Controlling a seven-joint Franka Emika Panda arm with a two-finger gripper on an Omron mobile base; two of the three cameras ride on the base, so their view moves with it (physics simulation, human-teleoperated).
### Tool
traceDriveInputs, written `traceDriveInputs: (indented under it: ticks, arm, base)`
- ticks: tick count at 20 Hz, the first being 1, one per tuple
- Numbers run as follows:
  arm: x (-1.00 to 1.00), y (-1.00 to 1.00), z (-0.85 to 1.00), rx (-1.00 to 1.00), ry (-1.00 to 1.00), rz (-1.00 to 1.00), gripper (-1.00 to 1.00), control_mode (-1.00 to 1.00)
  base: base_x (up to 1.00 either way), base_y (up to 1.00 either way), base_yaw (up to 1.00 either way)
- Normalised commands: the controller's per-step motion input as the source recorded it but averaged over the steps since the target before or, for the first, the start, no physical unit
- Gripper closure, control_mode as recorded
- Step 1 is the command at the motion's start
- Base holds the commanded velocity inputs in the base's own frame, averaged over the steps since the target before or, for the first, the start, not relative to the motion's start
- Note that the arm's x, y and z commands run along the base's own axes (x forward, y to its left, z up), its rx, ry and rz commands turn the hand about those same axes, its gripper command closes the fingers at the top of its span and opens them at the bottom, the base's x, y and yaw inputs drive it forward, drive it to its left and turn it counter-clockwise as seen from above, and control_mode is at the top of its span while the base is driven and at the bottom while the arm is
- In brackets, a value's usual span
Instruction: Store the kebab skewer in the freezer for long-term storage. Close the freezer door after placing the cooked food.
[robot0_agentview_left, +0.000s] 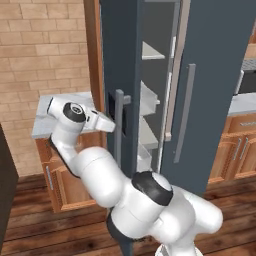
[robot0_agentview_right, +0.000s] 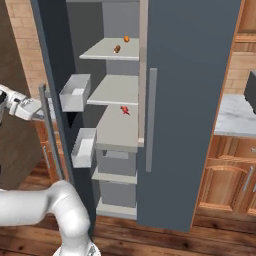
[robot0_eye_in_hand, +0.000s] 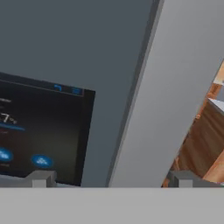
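A: Kebab skewer (robot0_agentview_right: 124, 110) — small, reddish, lying on the freezer's (robot0_agentview_right: 120, 90) pale middle shelf, already stored.
B: So, freezer door (robot0_agentview_left: 122, 75) next. Smooth slate panel, ajar, glossy black control panel (robot0_eye_in_hand: 39, 131) right ahead.
A: Gripper (robot0_eye_in_hand: 109, 179) pushing flat-on, then?
B: Probably. Jaws spread wide, holding nothing, straddling the silver handle (robot0_eye_in_hand: 162, 96).

Base views flanking freezer (robot0_agentview_right: 190, 100); hand view apparently close.
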Motion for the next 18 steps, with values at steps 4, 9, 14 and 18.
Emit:
traceDriveInputs:
  ticks: [4, 9, 14, 18]
  arm:
    - [0.07, -1.0, 0.0, 0.0, 0.0, 0.24, -1.0, -1.0]
    - [0.26, -1.0, 0.0, 0.0, 0.03, 0.27, -1.0, -1.0]
    - [0.41, -0.94, 0.08, 0.0, 0.11, 0.33, -1.0, -1.0]
    - [0.36, -0.88, 0.21, 0.08, 0.12, 0.4, -1.0, -1.0]
  base:
    - [0.0, 0.0, 0.0]
    - [0.0, 0.0, 0.0]
    - [0.0, 0.0, 0.0]
    - [0.0, 0.0, 0.0]
